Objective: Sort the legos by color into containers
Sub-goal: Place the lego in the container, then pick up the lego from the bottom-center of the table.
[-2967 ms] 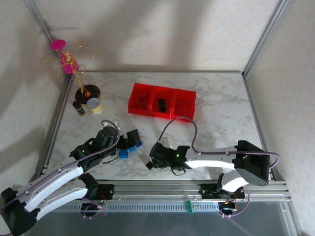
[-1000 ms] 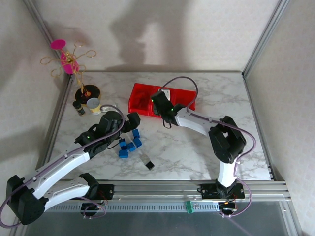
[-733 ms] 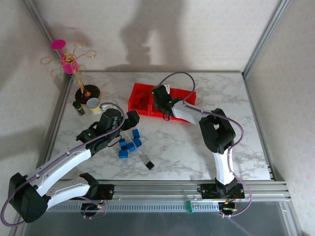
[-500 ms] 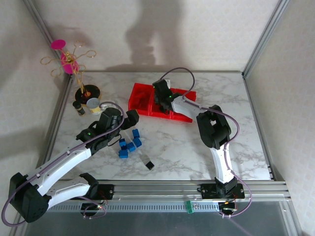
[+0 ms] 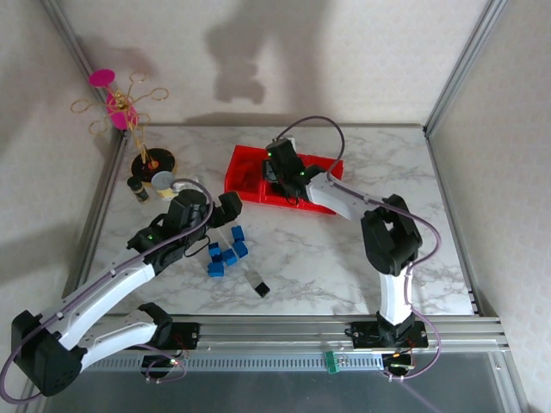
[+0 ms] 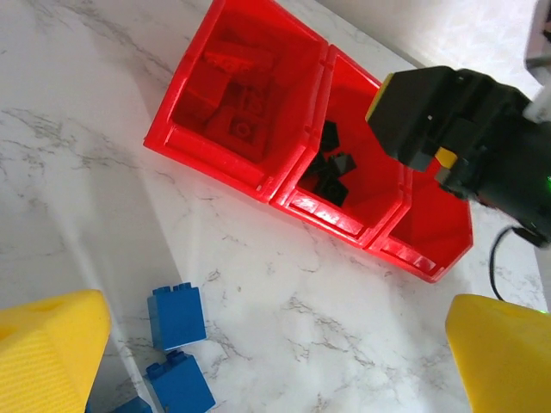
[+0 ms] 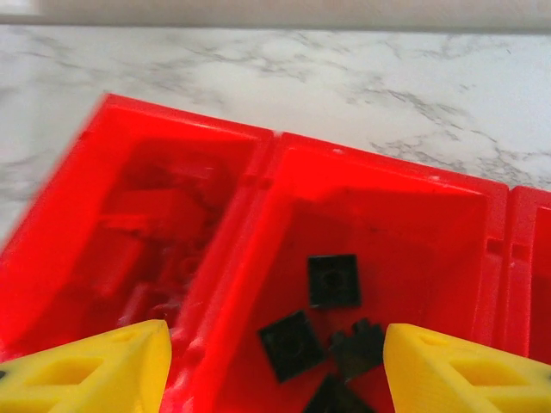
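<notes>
Red bin walls are sitting right beneath our right end effector point(image 7: 275, 344), because we are hovering it directly above the containers point(image 7: 275, 142), over the middle compartment. Its fingers are standing well apart with nothing between them. That fits a drop: the black legos point(image 7: 334, 280) are lying loose on that compartment's floor, below the fingers. We are sorting by colour, so the red legos point(image 6: 237, 95) are sitting in the compartment to the left of the black ones.

We are holding the left end effector point(image 6: 275, 361) spread wide and empty on the front-left side of the containers. It is hanging above the blue legos point(image 6: 176, 314), which are lying on the counter point(image 6: 77, 215) near the containers' front wall. We are judging that it is poised this way to come down on a blue brick. One dark brick point(image 5: 262, 290) is lying farther out from the containers than the blue cluster, so the sorting is looking only partly done.
</notes>
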Controlling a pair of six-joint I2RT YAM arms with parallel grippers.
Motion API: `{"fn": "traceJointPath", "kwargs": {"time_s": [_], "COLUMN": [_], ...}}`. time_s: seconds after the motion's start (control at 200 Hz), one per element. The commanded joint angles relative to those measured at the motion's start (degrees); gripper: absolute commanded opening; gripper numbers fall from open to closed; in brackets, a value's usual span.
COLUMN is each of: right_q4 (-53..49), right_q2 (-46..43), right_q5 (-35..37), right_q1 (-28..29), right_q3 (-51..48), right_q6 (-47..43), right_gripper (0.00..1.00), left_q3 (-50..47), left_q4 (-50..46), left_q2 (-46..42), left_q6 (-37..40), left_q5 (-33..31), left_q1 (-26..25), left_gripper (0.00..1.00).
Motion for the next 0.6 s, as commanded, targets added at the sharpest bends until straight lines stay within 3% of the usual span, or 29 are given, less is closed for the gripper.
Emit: {"fn": "traceJointPath", "kwargs": {"time_s": [0.0,0.596], "right_q4": [-0.7,-5.0], "right_q2": [-5.9,-21.1], "right_q5": [-1.0,-3.4], "right_q1": [2.9,21.8], "right_q3": [-4.9,-30.0], "right_q6": [0.4,9.5], "right_gripper": [0.68,0.78], "left_q3": [-0.6,-8.2], "left_q4": [-3.1,-10.0], "left_q2": [-2.6,-11.4], "left_q6": [0.7,-2.4], "left_q5": [1.8,5.5], "left_q1": [0.5,0.6], "left_gripper": [1.00,1.00]}}
